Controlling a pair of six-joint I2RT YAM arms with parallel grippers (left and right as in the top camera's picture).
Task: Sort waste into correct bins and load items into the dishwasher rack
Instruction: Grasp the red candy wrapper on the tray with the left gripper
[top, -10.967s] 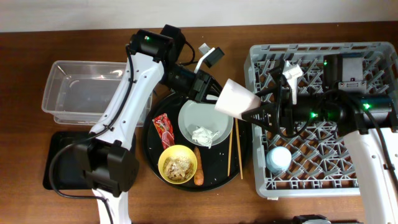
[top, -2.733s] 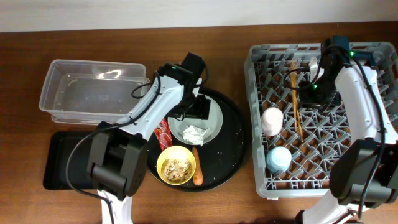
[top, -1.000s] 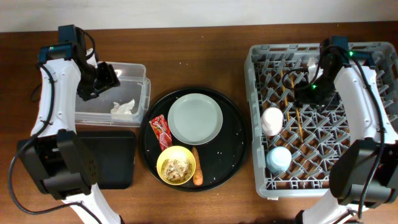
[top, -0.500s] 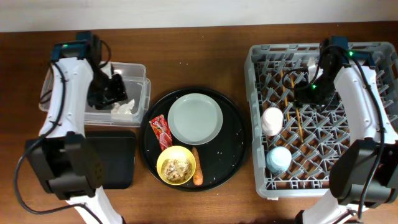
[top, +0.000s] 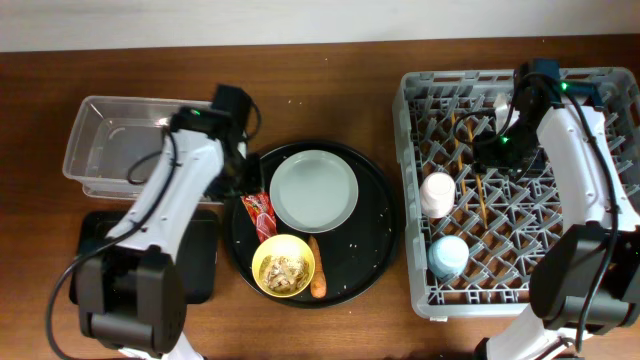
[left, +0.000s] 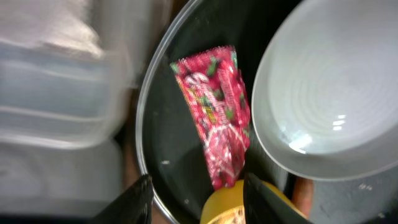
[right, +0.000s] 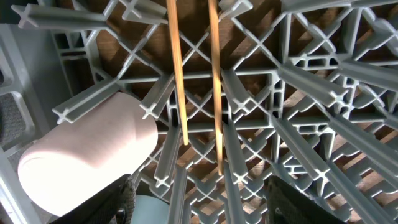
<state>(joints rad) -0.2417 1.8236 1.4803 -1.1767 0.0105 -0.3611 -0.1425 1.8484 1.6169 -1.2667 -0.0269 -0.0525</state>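
The red snack wrapper (top: 262, 212) lies on the left side of the round black tray, next to the pale grey plate (top: 313, 190). It also shows in the left wrist view (left: 217, 112). My left gripper (top: 242, 188) hovers just above it, open and empty (left: 199, 205). The yellow bowl (top: 285, 265) holds beige scraps, with the carrot piece (top: 318, 282) beside it. The tissue is not clearly seen. My right gripper (top: 498, 150) is open and empty (right: 205, 205) over the dishwasher rack (top: 600, 290). The rack holds the chopsticks (right: 177, 74), the white-pink cup (top: 437, 194) and the blue cup (top: 447, 256).
The clear tub (top: 120, 150) stands at the far left, with the shallow black tray (top: 95, 255) in front of it. The round black tray (top: 375, 250) sits between the bins and the rack. My left arm crosses over the tub's right end.
My left arm has swung right from the clear tub to the round tray's left edge, over the red wrapper. The right arm has moved down over the rack.
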